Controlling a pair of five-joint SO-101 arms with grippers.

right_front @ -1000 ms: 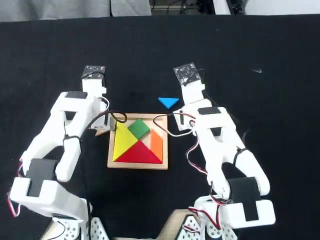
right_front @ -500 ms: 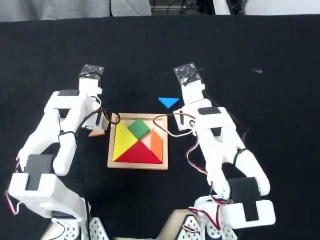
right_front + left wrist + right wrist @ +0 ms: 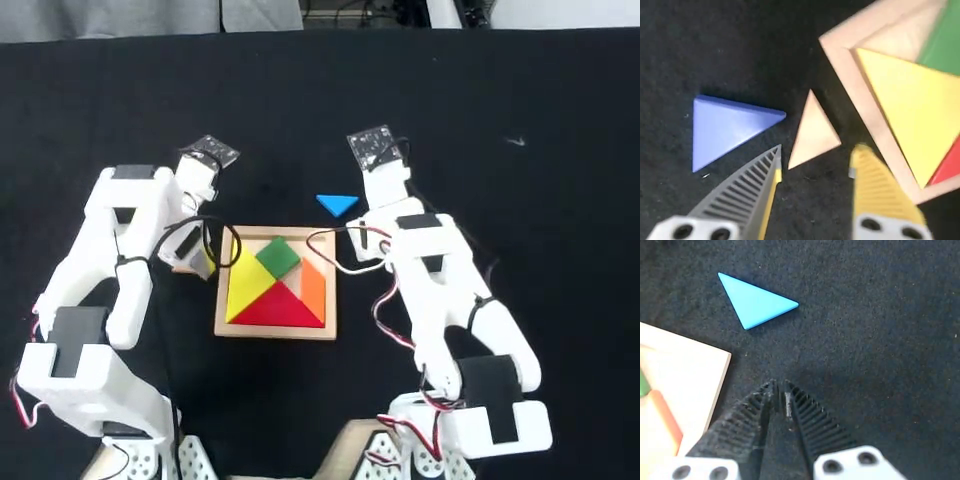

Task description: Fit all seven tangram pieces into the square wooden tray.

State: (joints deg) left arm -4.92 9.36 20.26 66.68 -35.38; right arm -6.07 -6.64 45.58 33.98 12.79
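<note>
Presently the tray (image 3: 275,332) sits at the middle of the table (image 3: 520,250), between the two arms; four pieces lie inside it: a yellow triangle (image 3: 243,282) on the left, a green square (image 3: 278,257) at the far middle, an orange piece (image 3: 314,285) on the right, and a red triangle (image 3: 278,308) along the near side; bare wood shows in both far corners of the tray.

Three pieces remain outside on the table. A tan triangle (image 3: 812,132) lies just left of the tray's left rim, parted from it by a thin gap; a periwinkle triangle (image 3: 727,130) lies left of the tan one, one tip pointing at it and very close, though contact cannot be confirmed; a cyan triangle (image 3: 756,302) lies flat beyond the tray's far right corner, apart from the rim.

Left gripper (image 3: 818,150): low over the table just left of the tray; jaws part open and holding nothing; the fingertips flank the tan triangle's nearest corner; whether they touch it cannot be told.

Right gripper (image 3: 779,390): over bare table just right of the tray's far right corner; jaws pressed together at the tips, nothing between them; the cyan triangle lies ahead of the tips, apart from them.
</note>
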